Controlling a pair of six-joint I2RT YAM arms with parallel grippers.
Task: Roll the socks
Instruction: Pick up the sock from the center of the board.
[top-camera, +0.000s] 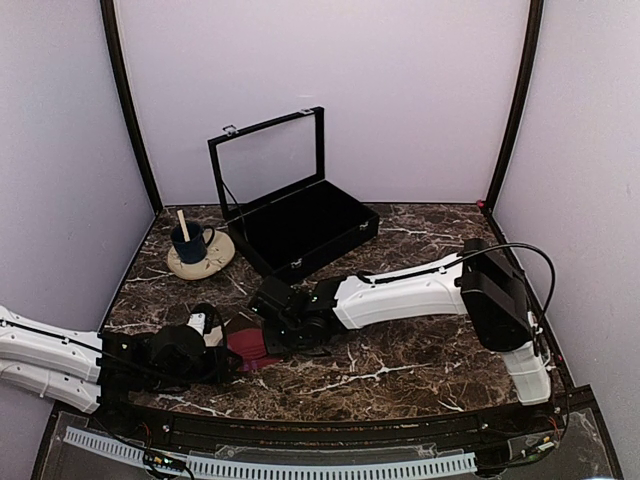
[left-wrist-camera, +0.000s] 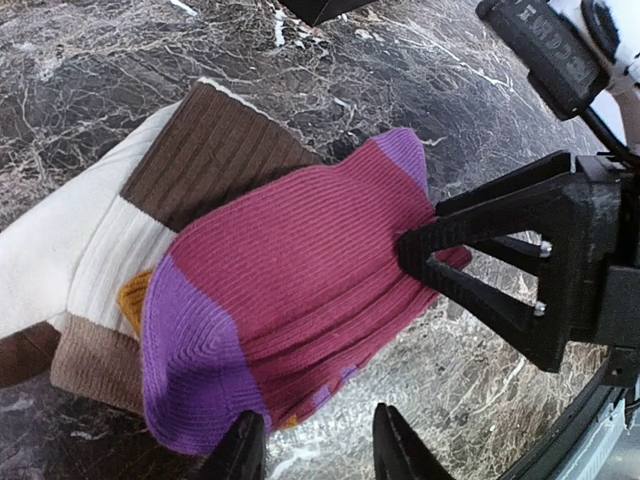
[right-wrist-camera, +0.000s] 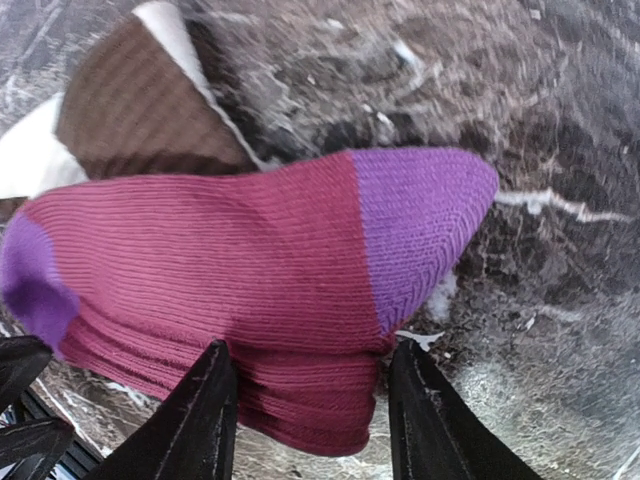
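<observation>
Centrally, socks (left-wrist-camera: 290, 280), marbled table (top-camera: 400, 370) (lilac walls (top-camera: 400, 90))

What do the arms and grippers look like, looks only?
White link shells, black joints on the left arm and right arm. A black cable loops over the right elbow. The left gripper and right gripper have black fingers; the right's are open triangular trusses with silver screws.

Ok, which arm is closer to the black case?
Right. The right arm stretches just in front of the black case, right gripper at the pink sock. The left gripper is on the sock's other side, farther from the case.
</observation>
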